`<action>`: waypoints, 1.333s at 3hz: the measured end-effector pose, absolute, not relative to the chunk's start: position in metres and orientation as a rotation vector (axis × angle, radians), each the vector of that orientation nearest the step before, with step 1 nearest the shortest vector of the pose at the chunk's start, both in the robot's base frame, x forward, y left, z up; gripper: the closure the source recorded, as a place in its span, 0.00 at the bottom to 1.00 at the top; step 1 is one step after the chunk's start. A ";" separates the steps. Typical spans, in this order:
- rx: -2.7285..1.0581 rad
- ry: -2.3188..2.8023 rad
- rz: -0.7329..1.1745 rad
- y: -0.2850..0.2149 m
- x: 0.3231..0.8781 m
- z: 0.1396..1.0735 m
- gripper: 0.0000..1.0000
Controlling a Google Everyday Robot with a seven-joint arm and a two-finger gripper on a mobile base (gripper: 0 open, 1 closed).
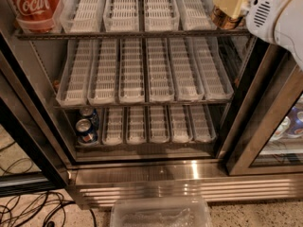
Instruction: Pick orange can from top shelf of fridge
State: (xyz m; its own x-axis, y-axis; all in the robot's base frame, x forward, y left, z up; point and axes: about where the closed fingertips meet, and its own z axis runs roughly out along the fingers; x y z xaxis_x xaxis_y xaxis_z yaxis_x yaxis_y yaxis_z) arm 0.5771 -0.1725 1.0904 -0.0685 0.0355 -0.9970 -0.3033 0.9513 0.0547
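Note:
The orange can (221, 20) stands at the right end of the top shelf (132, 33) of the fridge (142, 171), and only its lower coppery side shows. My gripper (228, 4) is at the top right, its tan part right over the can and hiding the can's top. The white arm (279, 13) reaches in from the right edge. The frame does not show whether the gripper grips the can.
A red Coca-Cola can (35, 4) stands at the top shelf's left end. Two small blue cans (87, 125) sit on the bottom rack's left. The open glass door (270, 126) stands to the left. A clear plastic bin (161, 214) and cables (28, 212) lie on the floor.

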 end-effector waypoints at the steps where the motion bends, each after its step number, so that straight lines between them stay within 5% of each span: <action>1: -0.273 1.657 0.337 -0.152 0.567 1.077 1.00; 4: -0.427 1.688 0.383 -0.113 0.550 1.074 1.00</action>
